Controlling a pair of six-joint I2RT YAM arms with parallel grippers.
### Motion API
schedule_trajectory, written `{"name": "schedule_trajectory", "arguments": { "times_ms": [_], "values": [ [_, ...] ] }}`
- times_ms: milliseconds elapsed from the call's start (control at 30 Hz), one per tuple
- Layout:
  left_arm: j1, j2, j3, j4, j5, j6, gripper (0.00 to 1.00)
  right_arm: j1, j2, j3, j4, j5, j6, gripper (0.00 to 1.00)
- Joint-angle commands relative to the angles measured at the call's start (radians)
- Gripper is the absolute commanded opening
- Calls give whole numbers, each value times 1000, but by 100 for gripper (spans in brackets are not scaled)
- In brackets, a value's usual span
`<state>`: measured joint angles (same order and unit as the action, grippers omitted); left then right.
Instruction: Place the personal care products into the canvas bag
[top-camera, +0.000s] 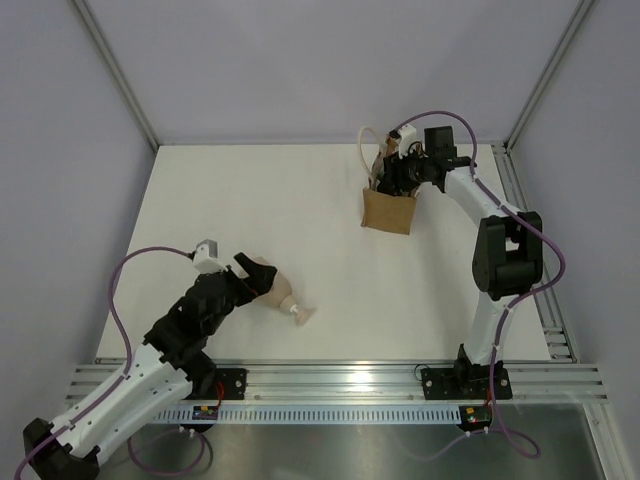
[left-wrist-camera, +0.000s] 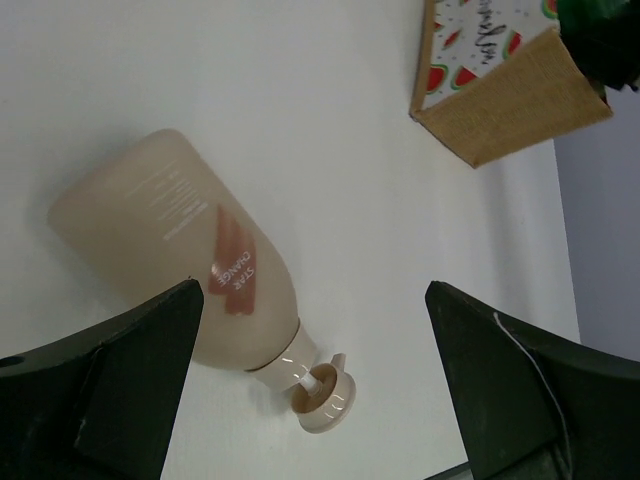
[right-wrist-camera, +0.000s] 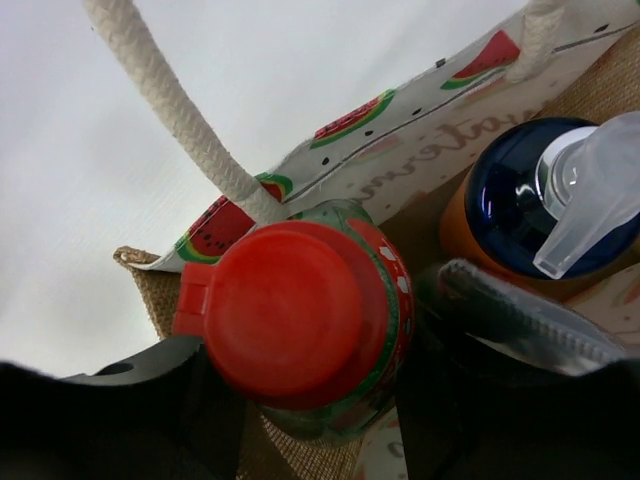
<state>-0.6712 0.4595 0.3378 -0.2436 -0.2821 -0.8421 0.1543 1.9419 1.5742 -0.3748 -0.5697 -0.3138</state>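
The beige pump bottle (top-camera: 270, 283) lies on its side on the table, pump head toward the near right. My left gripper (top-camera: 250, 272) is open just over its body; in the left wrist view the bottle (left-wrist-camera: 180, 260) lies between and beyond the spread fingers (left-wrist-camera: 120, 390), untouched. The canvas bag (top-camera: 388, 211) stands at the back right. My right gripper (top-camera: 397, 172) reaches into its mouth, opening around the green bottle with the red cap (right-wrist-camera: 295, 315). The orange bottle with the blue cap (right-wrist-camera: 520, 205) and the silver-white tube (right-wrist-camera: 530, 320) are inside the bag.
A cream rope handle (right-wrist-camera: 170, 110) crosses above the red cap; the other handle (top-camera: 366, 145) sticks up at the bag's far side. The bag also shows in the left wrist view (left-wrist-camera: 510, 100). White walls enclose the table.
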Motion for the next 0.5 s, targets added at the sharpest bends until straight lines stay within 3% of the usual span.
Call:
{"name": "schedule_trajectory", "arguments": {
  "times_ms": [0,33,67,133,167,467],
  "values": [
    [-1,47,87,-181,-164,-228,99,11,-18,55,74,-15,62,62],
    [-1,63,99,-219,-184,-300,99,11,-20,63,65,-12,64,68],
    [-1,80,113,-287,-192,-334,99,11,-21,69,57,-6,64,81],
    [-1,137,150,-366,-201,-418,99,13,-27,93,22,-2,61,88],
    [-1,157,164,-393,-201,-443,99,11,-31,102,10,1,59,98],
    [-1,507,375,-632,-170,-578,99,4,-196,205,-190,14,-42,99]
  ]
}}
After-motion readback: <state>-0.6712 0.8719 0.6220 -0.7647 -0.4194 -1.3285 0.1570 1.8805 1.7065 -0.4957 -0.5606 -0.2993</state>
